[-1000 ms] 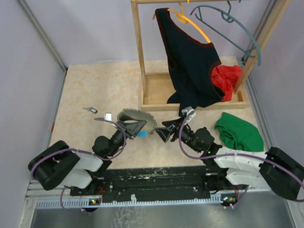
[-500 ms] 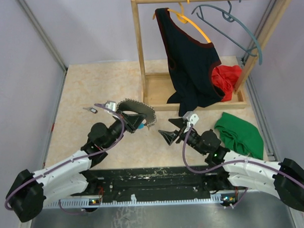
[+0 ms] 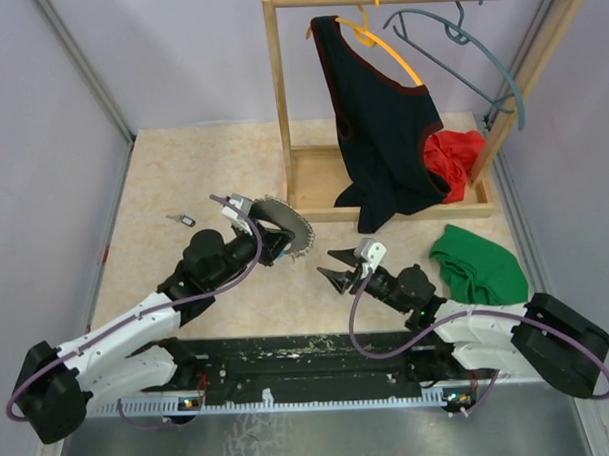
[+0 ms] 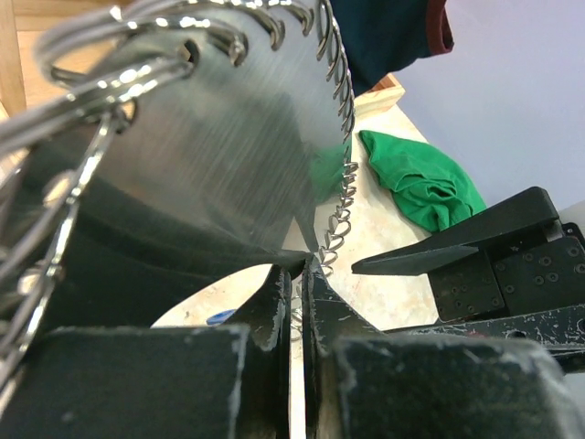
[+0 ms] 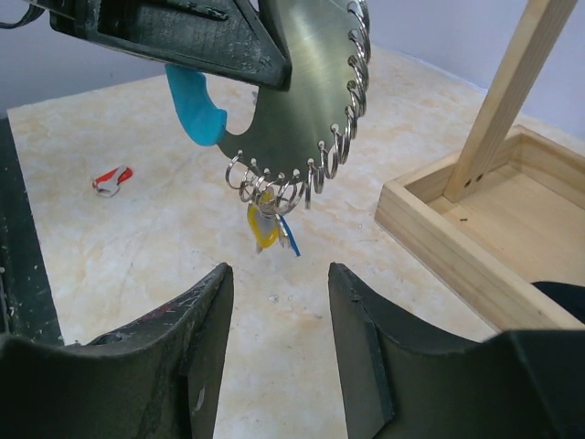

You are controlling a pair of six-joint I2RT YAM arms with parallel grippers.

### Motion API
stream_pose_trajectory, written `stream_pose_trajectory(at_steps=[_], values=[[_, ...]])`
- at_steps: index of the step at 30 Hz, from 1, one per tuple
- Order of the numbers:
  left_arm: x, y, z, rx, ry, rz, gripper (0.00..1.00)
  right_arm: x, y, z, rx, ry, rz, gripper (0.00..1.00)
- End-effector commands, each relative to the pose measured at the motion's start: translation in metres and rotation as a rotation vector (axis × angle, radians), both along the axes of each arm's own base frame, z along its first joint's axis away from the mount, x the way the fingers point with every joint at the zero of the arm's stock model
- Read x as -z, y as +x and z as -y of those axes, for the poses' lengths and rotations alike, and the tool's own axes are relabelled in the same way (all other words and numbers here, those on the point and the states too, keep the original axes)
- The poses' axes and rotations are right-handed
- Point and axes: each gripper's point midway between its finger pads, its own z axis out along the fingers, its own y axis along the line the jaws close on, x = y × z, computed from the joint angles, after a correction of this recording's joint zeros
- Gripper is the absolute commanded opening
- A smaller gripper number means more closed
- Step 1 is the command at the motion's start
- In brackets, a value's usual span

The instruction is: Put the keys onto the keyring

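"Table (image 3: 182, 172) first. What was it like?"

"Smooth and pale, a marbled beige. At its back right stood a rack (image 3: 277, 109) of light wooden bars with a shallow tray for a base."

"And the clothes?"

"A limp black top (image 3: 381, 125) with dark red trim drooped from an orange hanger (image 3: 397, 60). A bare grey-blue hanger (image 3: 456, 33), thin and curved, hung beside it. A bunched green cloth (image 3: 481, 262) lay on the table in front of the rack, and a crumpled red cloth (image 3: 454, 153) lay in the tray."

"The hands?"

"The left gripper (image 4: 294, 283) was pinched tight on the keyring (image 5: 302, 82). The inner edge of its grey face was caught between the black fingers, and the ring was lifted off the table near the middle. The right gripper (image 5: 279, 274) sat near it on the right, pointing at it, fingers apart with nothing between them."

"How was the ring made?"

"It showed as a brushed grey oval face rimmed with small shiny wire loops. One thick, smooth light-blue curve (image 5: 194, 105) sat beside the left fingers."

"Keys?"

"A yellow tab (image 5: 261, 229) and a thin blue key (image 5: 289, 236) dangled from the lowest loops. A red key (image 5: 111, 179) lay on the table beyond the ring. A black key (image 3: 182, 220) lay out to the left, apart from the ring."
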Motion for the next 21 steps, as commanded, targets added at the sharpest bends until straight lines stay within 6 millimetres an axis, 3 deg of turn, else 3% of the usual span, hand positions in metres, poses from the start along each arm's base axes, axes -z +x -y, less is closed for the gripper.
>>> stream_pose_trajectory(at_steps=[1, 14, 21], values=[[-0.023, -0.001, 0.005, 0.04, -0.012, 0.069, 0.0, -0.041, -0.005, -0.014, -0.062, 0.089, 0.142, 0.45], [-0.027, -0.007, 0.007, 0.065, -0.046, 0.073, 0.0, -0.04, -0.002, -0.037, -0.116, 0.066, 0.181, 0.27], [-0.029, -0.009, 0.006, 0.067, -0.055, 0.078, 0.0, -0.032, 0.001, -0.039, -0.101, 0.051, 0.17, 0.17]])
